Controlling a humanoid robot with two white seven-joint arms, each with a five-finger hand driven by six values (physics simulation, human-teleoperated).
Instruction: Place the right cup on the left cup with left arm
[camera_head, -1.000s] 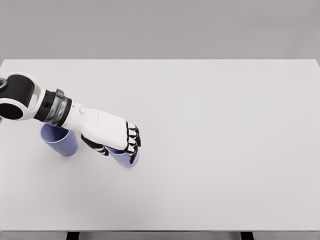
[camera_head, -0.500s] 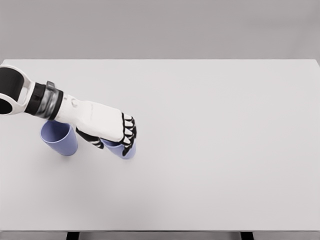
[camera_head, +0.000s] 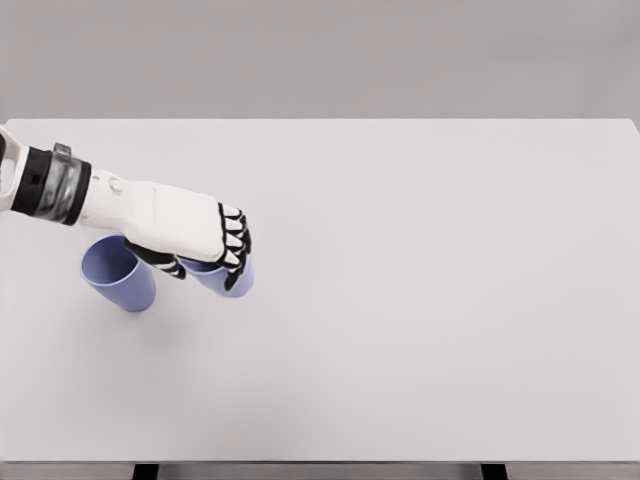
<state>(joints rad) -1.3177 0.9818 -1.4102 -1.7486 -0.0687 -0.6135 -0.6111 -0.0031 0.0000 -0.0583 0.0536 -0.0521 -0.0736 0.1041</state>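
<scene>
At left-center of the frame, I see my left hand clamped around the right cup, now carried up and leftward off the worktop, closing on the left cup for stacking.

Left cup stands just beside left hand, blocking way left. Table wide open to right and front.

Two periwinkle-blue cups: left cup, right cup. White hand, black finger joints. Pale grey desk.
</scene>
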